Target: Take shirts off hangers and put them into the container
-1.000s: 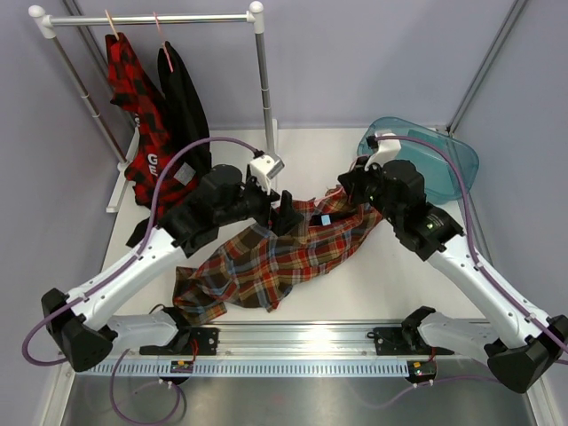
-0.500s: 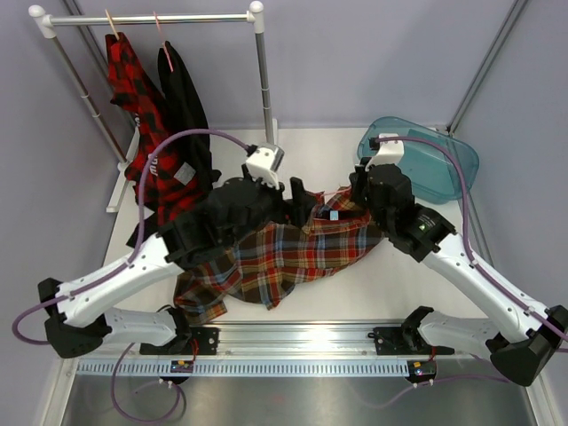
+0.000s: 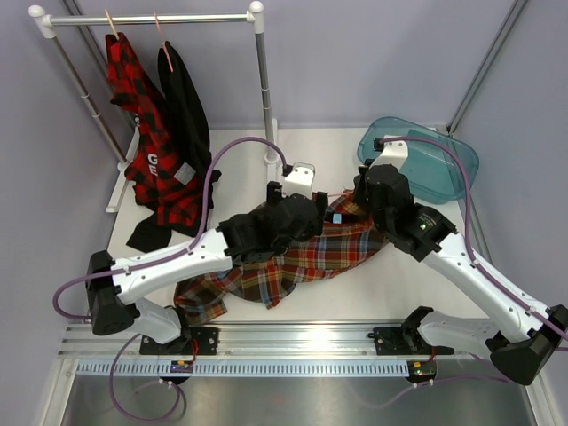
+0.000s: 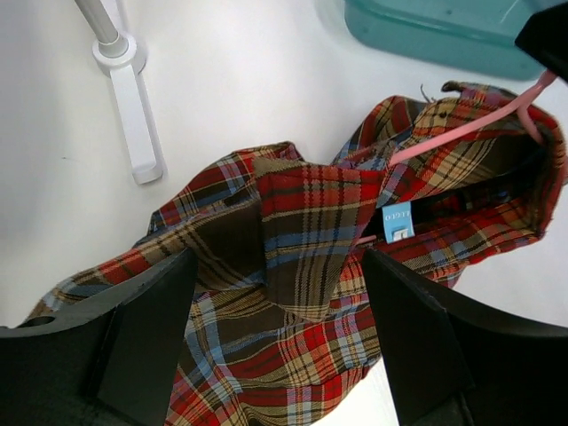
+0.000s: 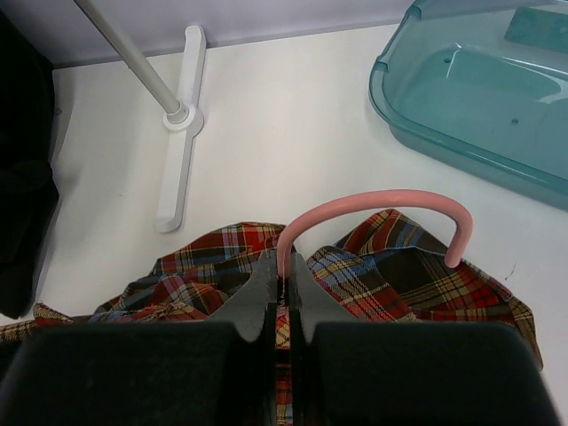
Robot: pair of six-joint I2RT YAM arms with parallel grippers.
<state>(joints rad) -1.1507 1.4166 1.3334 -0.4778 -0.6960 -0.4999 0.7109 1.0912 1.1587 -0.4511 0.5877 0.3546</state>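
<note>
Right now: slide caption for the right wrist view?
Right gripper shut on the pink hanger over the tartan shirt, teal container beyond.

Tartan shirt [image 3: 339, 250] crumpled around pink hanger [image 5: 382, 196], teal container [image 3: 429, 174] nearby

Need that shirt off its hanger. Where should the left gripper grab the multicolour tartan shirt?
Probably the tartan shirt's raised fold beside the blue label, from above: it humps up between the left gripper's open fingers, while the right gripper clamps the pink wire hanger's hook.
</note>
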